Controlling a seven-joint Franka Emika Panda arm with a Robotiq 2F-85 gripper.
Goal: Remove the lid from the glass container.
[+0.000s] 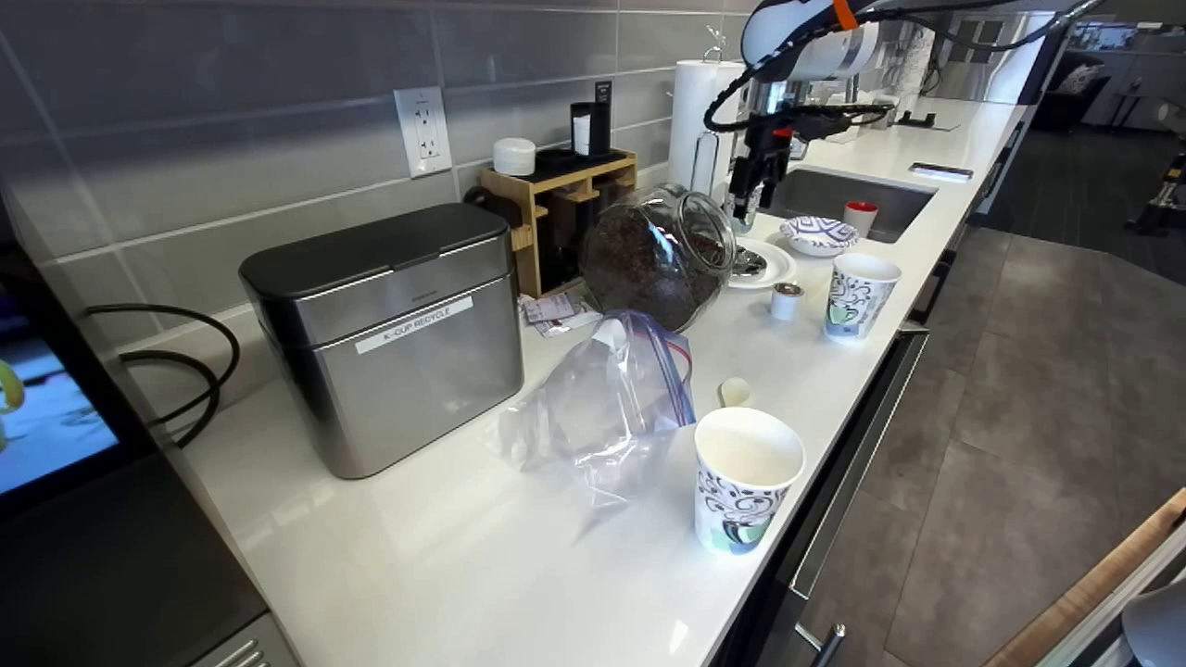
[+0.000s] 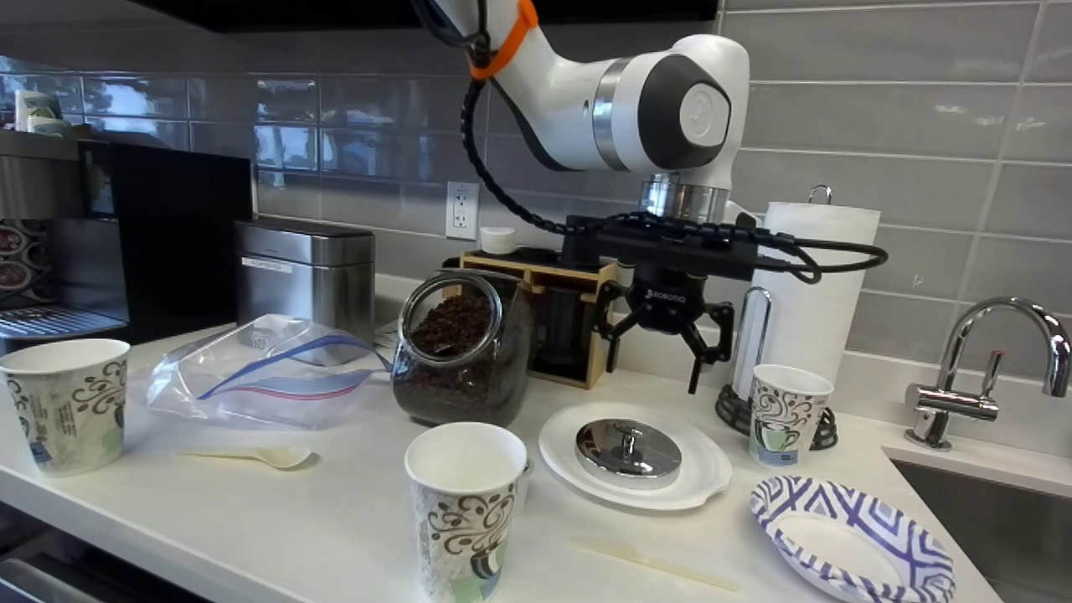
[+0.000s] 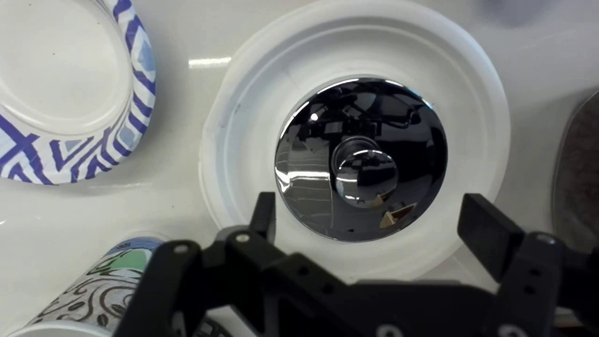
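A: In an exterior view you've got a white counter (image 2: 352,519) up against a grey tiled wall (image 2: 888,109) on the far side, with the sink (image 2: 997,523) off to the right. Brownish floor (image 1: 1010,389) shows in an exterior view too. How's your claw (image 2: 653,368) doing?

B: Spread wide tbh, fingers (image 2: 696,377) well apart, hanging above the counter. Your wrist view looks down on the shiny lid (image 3: 361,159), which shows between them and beyond.

A: wait, so that lid's already off?

B: Yep. It's knob up on a white plate (image 2: 699,469), right of the jar (image 2: 481,377) and a bit nearer. The jar's slanted mouth is open toward the near side, and you've got a big load of dark brown granules (image 2: 456,322) in there.

A: Other containers?

B: Left of the jar there's a clear zip bag (image 2: 268,381) slumped on the counter. Behind that, a closed steel bin (image 2: 310,289), label (image 1: 414,324) says K-CUP RECYCLE. You've also got a paper cup (image 2: 71,410) at the left, another paper cup (image 2: 469,511) near middle, and a third cup (image 2: 787,414) on the right just beside a paper roll (image 2: 829,301). Patterned bowl (image 2: 846,544) sits near right by the sink.
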